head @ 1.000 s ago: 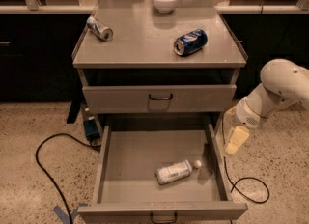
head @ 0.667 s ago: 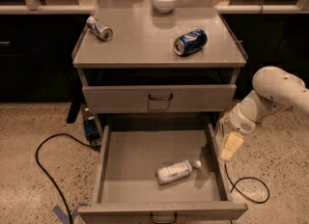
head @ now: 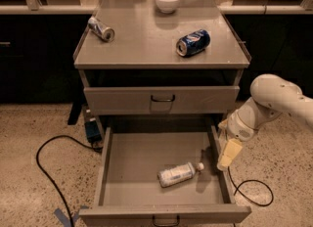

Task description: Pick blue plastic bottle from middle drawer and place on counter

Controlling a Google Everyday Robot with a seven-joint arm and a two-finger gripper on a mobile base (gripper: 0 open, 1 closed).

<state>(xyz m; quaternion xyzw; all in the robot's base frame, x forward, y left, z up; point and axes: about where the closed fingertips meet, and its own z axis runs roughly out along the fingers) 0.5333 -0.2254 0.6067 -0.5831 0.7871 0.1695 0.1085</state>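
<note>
The blue plastic bottle, clear with a pale label and white cap, lies on its side on the floor of the open middle drawer, right of centre. My gripper hangs from the white arm over the drawer's right wall, to the right of the bottle and above it, not touching it. The counter is the grey cabinet top above.
On the counter lie a dark blue soda can, a silver can and a white bowl. The top drawer is closed. Black cables run over the speckled floor on both sides of the cabinet.
My arm and gripper have moved left, from beside the cabinet to over the drawer's right wall. The bottle has not moved.
</note>
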